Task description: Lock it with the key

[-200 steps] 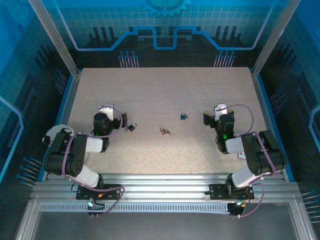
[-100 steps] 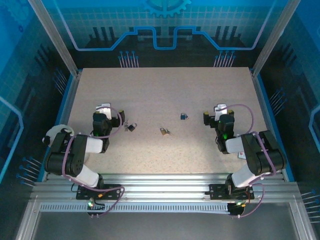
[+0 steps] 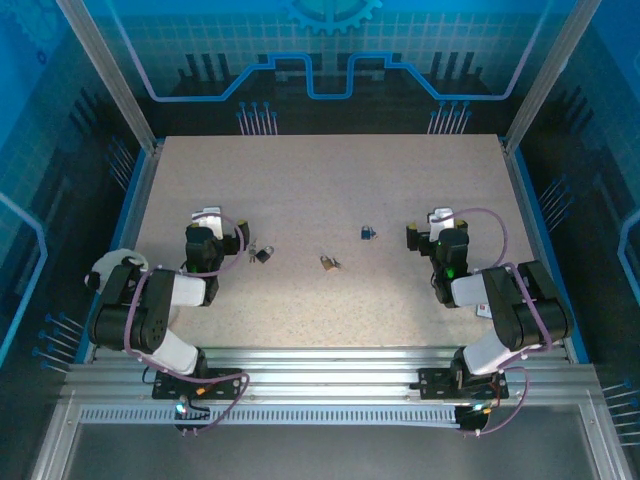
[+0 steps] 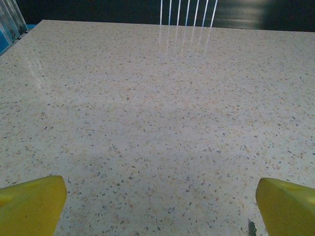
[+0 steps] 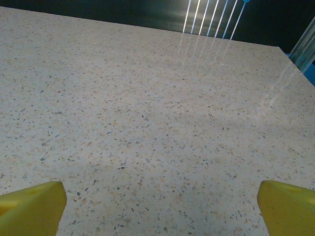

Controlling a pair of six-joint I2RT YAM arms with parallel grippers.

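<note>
Ahead of left hand [image 4: 160,204], broad tabletop [image 4: 162,98]

Ahead of my left pincer [image 4: 160,205] the bench [image 4: 162,98] lies bare all the way to its far edge, and the stretch ahead of my right pincer [image 5: 160,206] is just as free. Three small things dot the strip between my arms: a dark padlock [image 3: 262,254] just beside my left pincer, a brass padlock [image 3: 328,262] near the centre, and a blue padlock [image 3: 368,233] further right. The far half of the bench is open. Side rails [image 3: 524,200] and slanting frame posts [image 3: 110,80] close it in.
</note>
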